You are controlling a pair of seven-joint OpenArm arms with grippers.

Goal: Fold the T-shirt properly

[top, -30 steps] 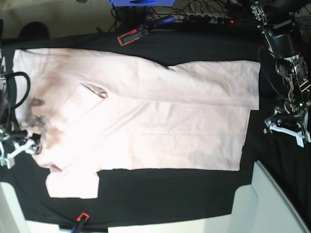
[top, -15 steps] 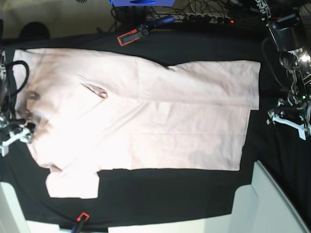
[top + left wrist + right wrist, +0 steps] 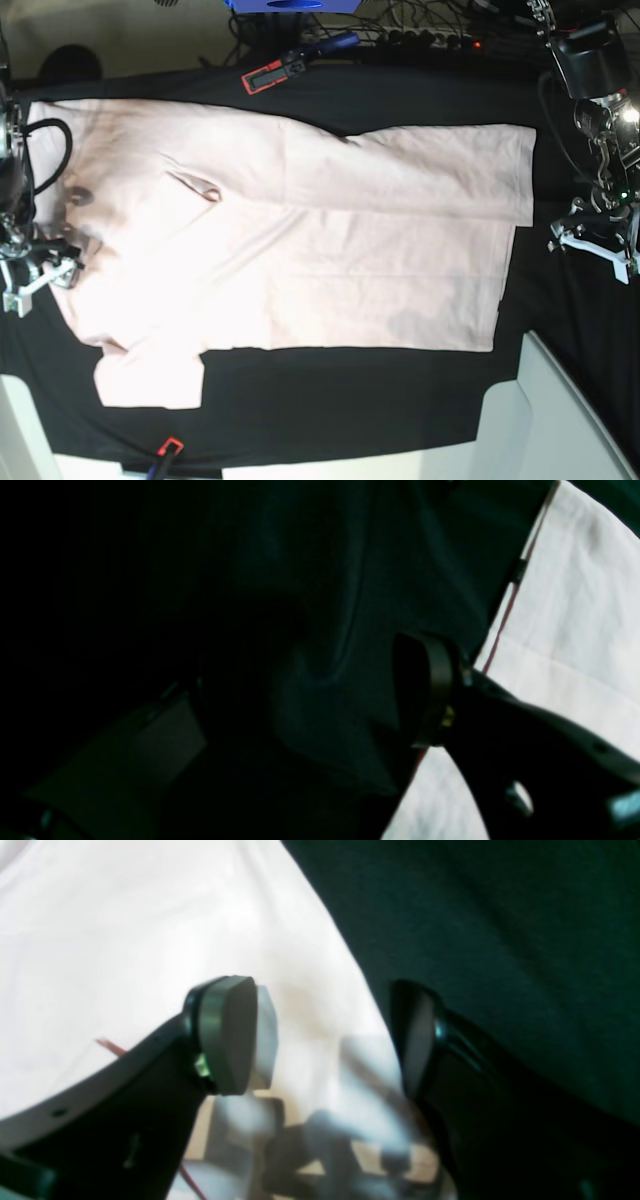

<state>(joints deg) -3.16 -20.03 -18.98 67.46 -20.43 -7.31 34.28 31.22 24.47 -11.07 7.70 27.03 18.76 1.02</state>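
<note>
The pale pink T-shirt (image 3: 300,230) lies spread on the black cloth (image 3: 350,400), plain side up. Its collar end is at the left and its hem at the right. One sleeve (image 3: 150,375) sticks out toward the front. My right gripper (image 3: 35,275) is open at the shirt's left edge. In the right wrist view it (image 3: 325,1040) straddles the border between shirt (image 3: 125,940) and black cloth (image 3: 500,940), holding nothing. My left gripper (image 3: 595,245) is open over black cloth just right of the hem. In the left wrist view it (image 3: 300,710) is empty, with pale hemmed fabric (image 3: 575,630) beside it.
A red-and-black hand tool (image 3: 270,75) lies behind the shirt. Another red-tipped tool (image 3: 165,450) lies at the front edge. A white panel (image 3: 560,420) stands at the front right. Cables (image 3: 420,35) run along the back.
My right gripper has moved back a little along the shirt's left edge, and its shadow shifted with it. My left gripper has edged slightly back and to the right. The shirt has not moved.
</note>
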